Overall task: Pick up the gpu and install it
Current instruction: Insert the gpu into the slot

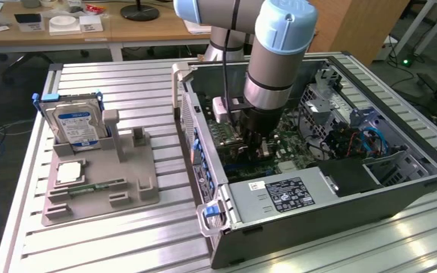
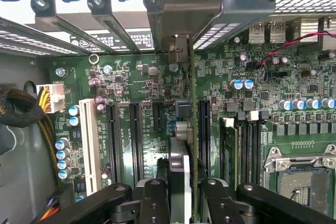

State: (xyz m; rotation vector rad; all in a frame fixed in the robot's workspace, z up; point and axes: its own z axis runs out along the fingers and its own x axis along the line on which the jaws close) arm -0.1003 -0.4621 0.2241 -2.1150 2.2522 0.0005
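In the wrist view the gpu (image 2: pixel 179 161) is seen edge-on, a thin upright card running from between my fingers (image 2: pixel 153 199) toward the case's rear wall. Its pale metal bracket (image 2: pixel 184 11) lies at the rear slot openings. My gripper (image 2: pixel 181 203) is shut on the card. The card stands over the green motherboard (image 2: pixel 142 77), between the black expansion slots (image 2: pixel 135 135) and another long slot (image 2: pixel 203 129); I cannot tell whether it is seated. In the exterior view my gripper (image 1: pixel 252 145) reaches down inside the open computer case (image 1: pixel 400 187).
On the aluminium table, at the exterior view's left, a grey fixture (image 1: pixel 127 193) holds a silver hard drive with a blue label (image 1: pixel 78 125), a processor chip (image 1: pixel 68 172) and a green memory stick (image 1: pixel 97 186). The power supply (image 1: pixel 279 196) fills the case's near end. Cables (image 1: pixel 370 139) lie inside.
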